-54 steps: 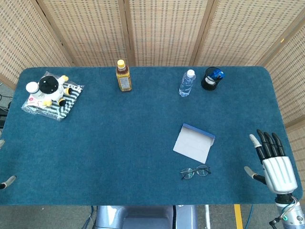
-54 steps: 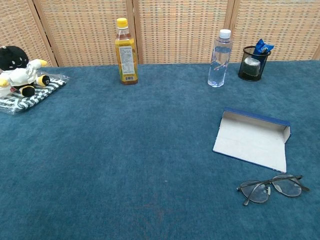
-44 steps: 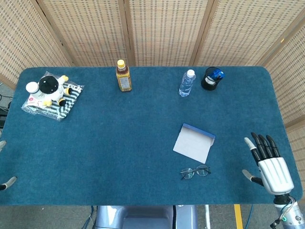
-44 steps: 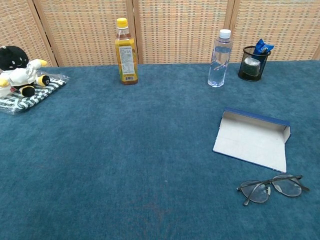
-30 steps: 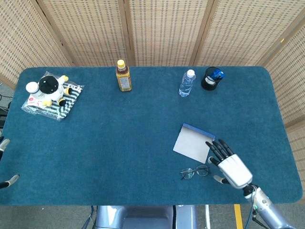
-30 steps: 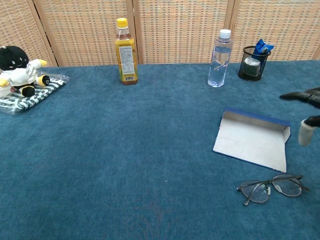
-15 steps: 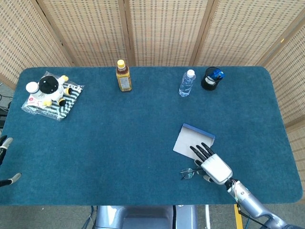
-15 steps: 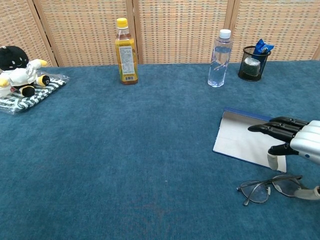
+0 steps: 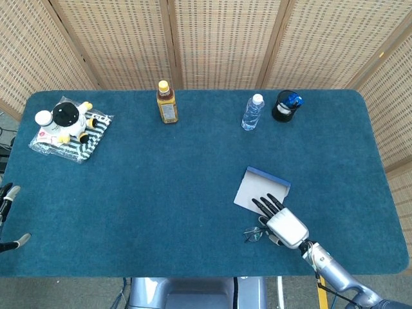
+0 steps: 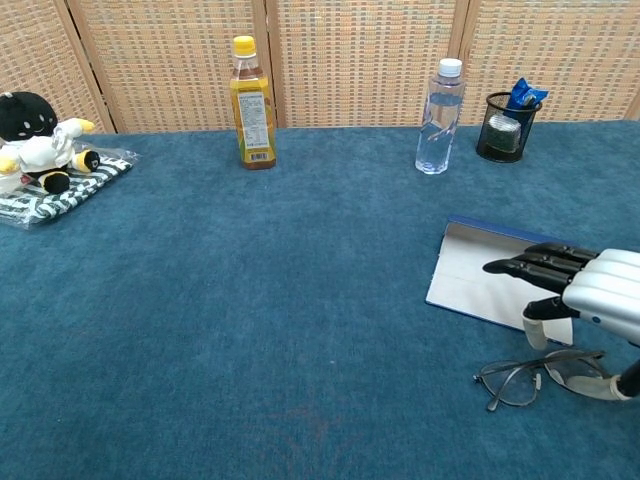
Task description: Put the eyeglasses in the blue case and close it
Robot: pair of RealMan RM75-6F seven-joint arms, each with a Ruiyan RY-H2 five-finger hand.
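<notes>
thin wire-framed eyeglasses (image 10: 540, 376) lie folded just under the spread, empty right hand (image 10: 590, 288), the blue case (image 10: 480, 270) open beneath its fingertips, bare table (image 10: 300, 330) stretching leftward.

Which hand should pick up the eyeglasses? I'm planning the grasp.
The right hand. It hovers open over the eyeglasses and the open blue case, fingers spread. The left hand is only partly visible at the table's far left edge, well away from both.

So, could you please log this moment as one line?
right robot hand: open, above eyeglasses | blue case: open, empty | eyeglasses: on table | left robot hand: idle
</notes>
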